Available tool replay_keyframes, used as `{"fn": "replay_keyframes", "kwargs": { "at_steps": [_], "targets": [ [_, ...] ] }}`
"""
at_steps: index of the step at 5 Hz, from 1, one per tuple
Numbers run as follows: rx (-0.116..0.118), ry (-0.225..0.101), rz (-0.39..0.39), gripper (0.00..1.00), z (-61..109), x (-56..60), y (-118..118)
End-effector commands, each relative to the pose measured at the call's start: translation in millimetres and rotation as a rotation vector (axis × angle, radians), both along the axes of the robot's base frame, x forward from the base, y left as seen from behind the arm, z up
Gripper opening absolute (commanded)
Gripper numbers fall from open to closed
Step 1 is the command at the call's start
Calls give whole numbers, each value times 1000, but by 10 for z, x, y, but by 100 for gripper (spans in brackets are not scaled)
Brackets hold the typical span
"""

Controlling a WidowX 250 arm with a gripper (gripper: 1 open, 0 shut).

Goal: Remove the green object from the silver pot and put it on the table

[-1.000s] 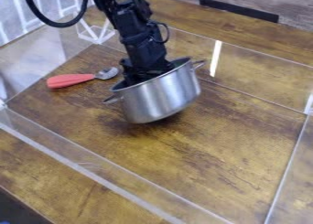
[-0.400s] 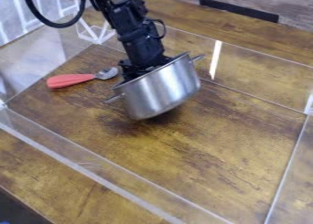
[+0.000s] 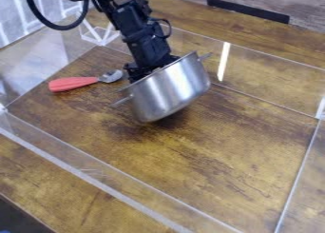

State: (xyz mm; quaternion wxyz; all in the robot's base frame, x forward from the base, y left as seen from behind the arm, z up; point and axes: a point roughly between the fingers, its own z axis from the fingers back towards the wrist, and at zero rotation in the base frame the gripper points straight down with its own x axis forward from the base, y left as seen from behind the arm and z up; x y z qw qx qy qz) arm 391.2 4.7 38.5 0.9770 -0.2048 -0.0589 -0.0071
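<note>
Dark brown wood-grain plank table, walled in clear plastic: round shiny silver pot is being tipped off level by the black gripper reaching inside, jaws hidden, reportedly fully spread; green object, presumably directly below, is being concealed.

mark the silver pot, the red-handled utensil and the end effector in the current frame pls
silver pot [image 3: 162,92]: camera view, on its shiny outer side wall.
red-handled utensil [image 3: 72,83]: camera view, on the red handle.
end effector [image 3: 152,65]: camera view, at the black fingers where they go into the pot's mouth; tips hidden.
</note>
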Motion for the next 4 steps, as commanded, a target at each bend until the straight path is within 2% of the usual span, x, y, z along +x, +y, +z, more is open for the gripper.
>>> {"fn": "replay_keyframes", "kwargs": {
  "at_steps": [1, 2, 3, 4],
  "targets": [
    [-21, 25, 18, 100, -44, -30, -13],
    [-41, 48, 39, 100, -86, -51, -31],
    [-60, 73, 60, 0, -130, -74, -50],
    [-62, 120, 76, 100, -155, -68, -84]
  ]
}}
